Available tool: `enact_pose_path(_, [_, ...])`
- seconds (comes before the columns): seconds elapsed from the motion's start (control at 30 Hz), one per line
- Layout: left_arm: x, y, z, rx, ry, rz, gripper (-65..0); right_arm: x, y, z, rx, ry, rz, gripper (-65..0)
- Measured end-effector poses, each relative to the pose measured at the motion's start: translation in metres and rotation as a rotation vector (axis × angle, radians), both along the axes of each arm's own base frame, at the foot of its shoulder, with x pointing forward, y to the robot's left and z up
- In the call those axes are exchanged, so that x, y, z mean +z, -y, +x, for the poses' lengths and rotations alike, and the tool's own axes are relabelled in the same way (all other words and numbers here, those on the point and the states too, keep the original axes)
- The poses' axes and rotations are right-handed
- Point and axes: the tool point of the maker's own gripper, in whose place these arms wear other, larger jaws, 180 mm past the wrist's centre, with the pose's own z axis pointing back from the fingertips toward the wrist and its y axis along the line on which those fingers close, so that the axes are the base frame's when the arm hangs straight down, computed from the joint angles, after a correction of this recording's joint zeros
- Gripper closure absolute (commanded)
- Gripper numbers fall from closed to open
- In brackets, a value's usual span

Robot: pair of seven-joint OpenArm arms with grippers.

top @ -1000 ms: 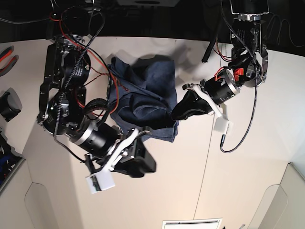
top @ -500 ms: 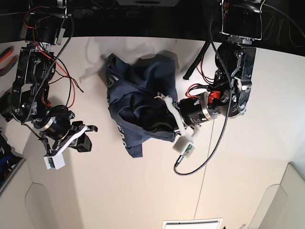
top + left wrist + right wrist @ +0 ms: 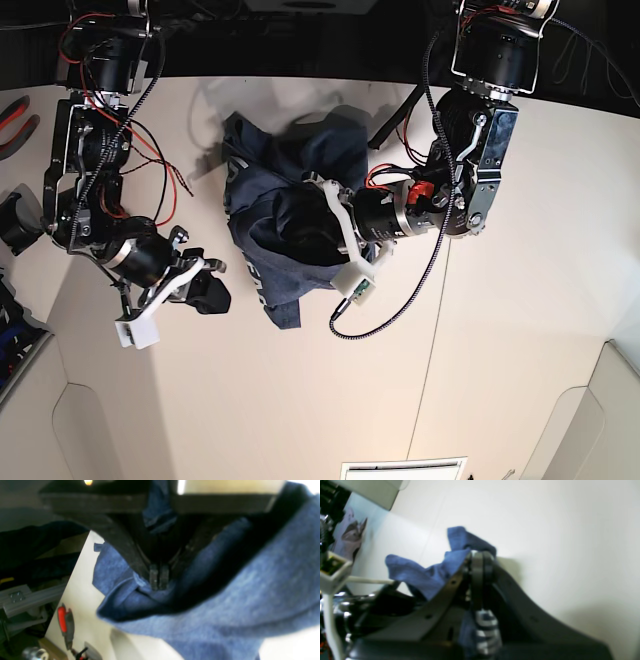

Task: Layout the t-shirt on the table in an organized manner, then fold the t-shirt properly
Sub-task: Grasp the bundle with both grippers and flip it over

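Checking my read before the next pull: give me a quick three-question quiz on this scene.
1. True or false: the t-shirt lies flat and spread out on the table.
2. What is the left gripper shut on?
3. The red-handled tool lies: A) on the shirt, B) at the table's edge, apart from the shirt, C) in a gripper.
Key: 1 false, it is bunched; 2 the t-shirt; 3 B.

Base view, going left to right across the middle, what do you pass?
Right gripper → t-shirt → left gripper, buried in the shirt → bare table.
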Motion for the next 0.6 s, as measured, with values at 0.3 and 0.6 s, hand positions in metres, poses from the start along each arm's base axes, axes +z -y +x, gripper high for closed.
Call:
enact_pose_path(0.3, [-0.017,-0.003,-0.014,-0.04,-0.079,0.043,0.0,-0.014,-0.056,-0.013,0.175,0.036,-0.156,0.0])
enact_pose_path(0.6, [-0.039,-0.041,-0.039,-0.068,-0.164,0.104,0.0,-0.027,-0.053,-0.011,0.155,0.028,-0.232,0.0])
